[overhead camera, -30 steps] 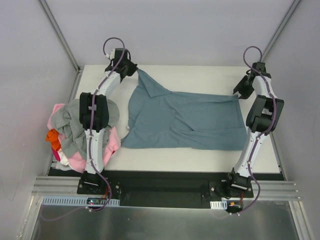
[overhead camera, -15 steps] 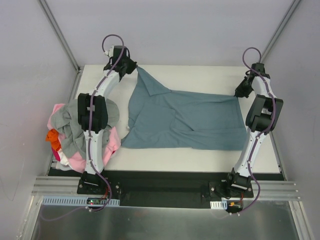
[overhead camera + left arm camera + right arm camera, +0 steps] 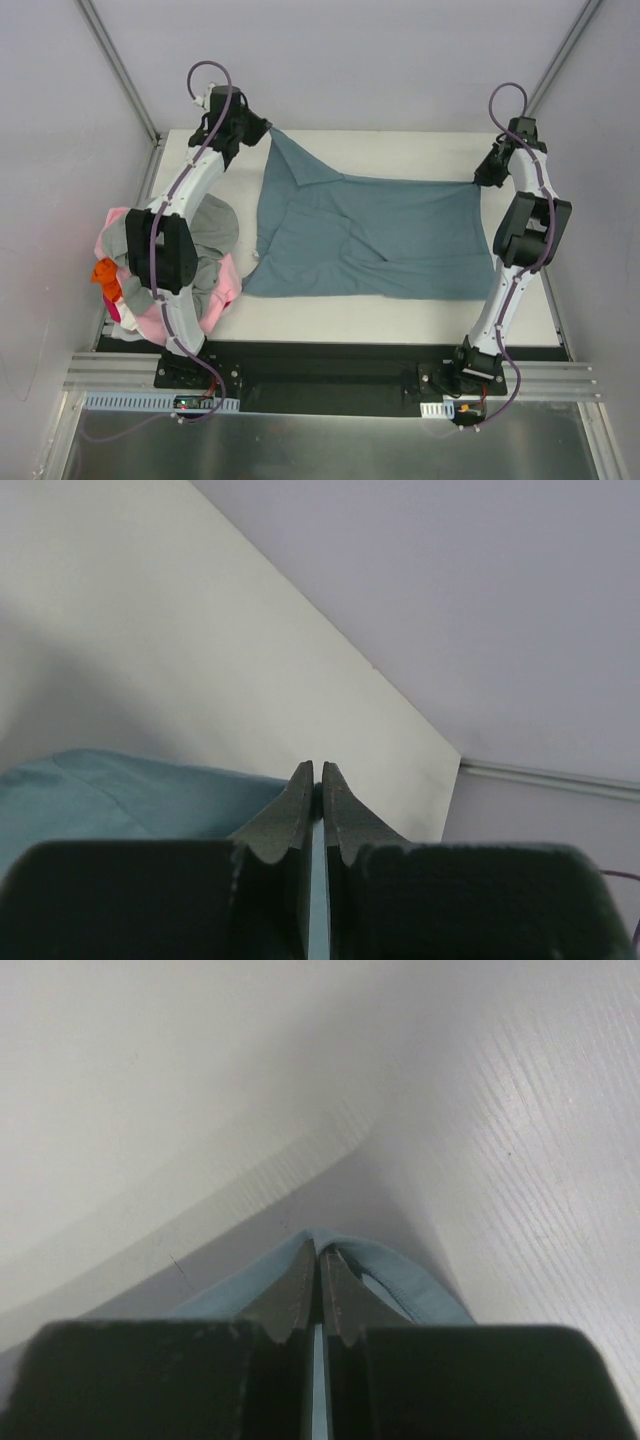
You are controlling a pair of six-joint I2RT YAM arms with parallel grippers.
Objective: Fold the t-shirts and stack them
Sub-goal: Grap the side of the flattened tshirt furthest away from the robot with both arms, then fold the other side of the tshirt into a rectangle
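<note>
Now the large dusty slate-blue collared cloth shirt (image 3: 370,240) lies spread over the middle of the white bench (image 3: 400,150), its near hem well back from the near edge. Both far corners are taken up. Its far-left corner is drawn to a point toward the bench's far-left corner, and its far-right corner sits close to the right edge.

The left gripper (image 3: 262,131) is clamped on that far-left corner. In the left wrist view its tips (image 3: 317,770) meet with blue cloth beneath them. The right gripper (image 3: 480,178) was half open a second ago and has since shut on the far-right corner. The right wrist view shows its tips (image 3: 318,1250) pinched on a fold of blue cloth.

Over the same second the left arm has risen, lifting its corner higher above the bench.

With both corners pinched, the shirt looks ready to be lifted or pulled flat before the first fold. Creases remain across its middle.

Beside the left edge a heap waits, unfolded: a crumpled light grey cloth shirt (image 3: 215,222), a pink cloth shirt (image 3: 228,285) and an orange cloth shirt (image 3: 105,271).
</note>
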